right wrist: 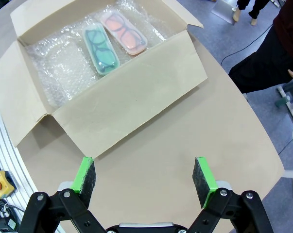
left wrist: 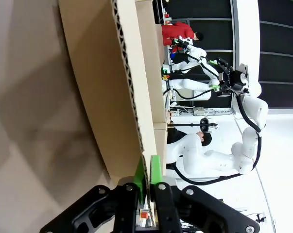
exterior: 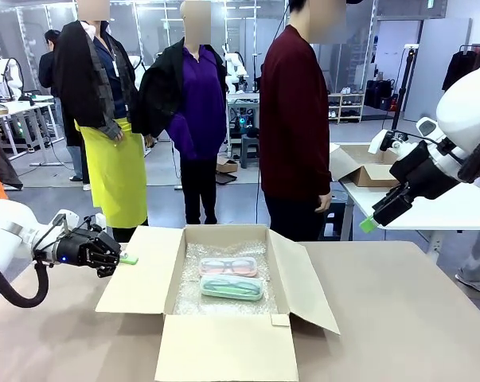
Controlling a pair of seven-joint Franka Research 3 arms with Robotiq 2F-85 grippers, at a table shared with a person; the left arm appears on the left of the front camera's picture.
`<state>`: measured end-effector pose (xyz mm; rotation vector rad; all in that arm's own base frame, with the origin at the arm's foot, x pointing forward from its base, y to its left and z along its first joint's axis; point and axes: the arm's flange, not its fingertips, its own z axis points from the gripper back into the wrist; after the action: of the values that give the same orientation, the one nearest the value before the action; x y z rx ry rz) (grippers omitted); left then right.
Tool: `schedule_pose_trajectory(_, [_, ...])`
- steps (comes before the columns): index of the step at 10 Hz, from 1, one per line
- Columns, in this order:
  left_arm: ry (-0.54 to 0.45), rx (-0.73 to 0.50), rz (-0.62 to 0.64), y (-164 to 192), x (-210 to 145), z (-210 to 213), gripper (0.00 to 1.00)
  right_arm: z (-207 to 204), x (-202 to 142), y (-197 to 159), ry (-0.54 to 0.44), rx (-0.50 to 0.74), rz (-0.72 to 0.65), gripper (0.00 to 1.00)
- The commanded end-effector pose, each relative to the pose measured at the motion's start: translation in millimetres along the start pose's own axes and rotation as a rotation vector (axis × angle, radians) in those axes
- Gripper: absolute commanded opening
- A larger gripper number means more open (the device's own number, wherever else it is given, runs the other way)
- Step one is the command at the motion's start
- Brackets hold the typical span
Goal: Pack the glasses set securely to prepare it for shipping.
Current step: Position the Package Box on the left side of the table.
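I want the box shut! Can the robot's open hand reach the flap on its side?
Probably yes. The right gripper hangs open above the table with nothing between it and the box's right flap, which lies spread flat and bare.

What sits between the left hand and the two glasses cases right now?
The box's left flap, pinched in the shut left hand, then bubble wrap lining the box up to the pink case and green case, seen from the front view.

The cardboard box (exterior: 224, 334) stands open-topped, so a way down into it is free from above. Its four flaps splay outward and bar sideways approach. Inside, the pink case (exterior: 228, 267) and green case (exterior: 232, 287) fill the far middle; bubble wrap (right wrist: 63, 68) beside them lies bare.
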<state>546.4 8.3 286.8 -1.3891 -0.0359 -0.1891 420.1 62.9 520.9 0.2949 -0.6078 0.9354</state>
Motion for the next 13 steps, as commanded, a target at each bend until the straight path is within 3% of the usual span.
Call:
schedule_pose_trajectory(1, [0.02,-0.003,0.016,-23,-7,20,0.0,2,4,1,0.016,0.001,-0.003,1.0])
schedule_pose_trajectory(6, [0.011,0.1,0.053,-41,-10,72,0.0,2,4,1,0.016,0.001,-0.003,1.0])
schedule_pose_trajectory(13, [0.033,0.202,0.055,-37,-22,164,0.0,2,4,1,0.016,0.001,-0.003,1.0])
